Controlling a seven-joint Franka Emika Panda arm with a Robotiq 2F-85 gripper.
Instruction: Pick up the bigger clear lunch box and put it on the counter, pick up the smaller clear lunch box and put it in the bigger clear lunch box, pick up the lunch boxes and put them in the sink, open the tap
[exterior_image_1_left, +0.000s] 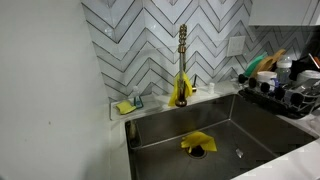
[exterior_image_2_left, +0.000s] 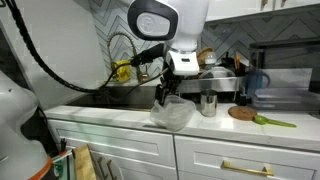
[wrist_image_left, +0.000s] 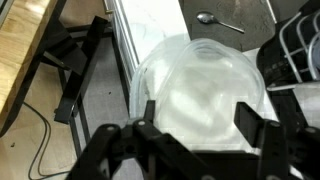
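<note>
A clear lunch box (exterior_image_2_left: 171, 114) stands on the white counter (exterior_image_2_left: 100, 112) near its front edge. My gripper (exterior_image_2_left: 166, 97) hangs right over it. In the wrist view the gripper (wrist_image_left: 200, 128) is open, its two black fingers (wrist_image_left: 250, 122) spread wide over the clear box (wrist_image_left: 200, 75). A second rounded outline shows inside that box; whether it is the smaller lunch box I cannot tell. The steel sink (exterior_image_1_left: 250, 125) holds a yellow cloth (exterior_image_1_left: 197, 142) at its drain. The brass tap (exterior_image_1_left: 182, 55) stands behind the basin.
A dish rack (exterior_image_1_left: 290, 90) full of dishes stands beside the sink. A steel cup (exterior_image_2_left: 208, 104), a round wooden mat (exterior_image_2_left: 243, 113) and a green utensil (exterior_image_2_left: 275, 122) lie on the counter near the box. A spoon (wrist_image_left: 218, 20) lies past it.
</note>
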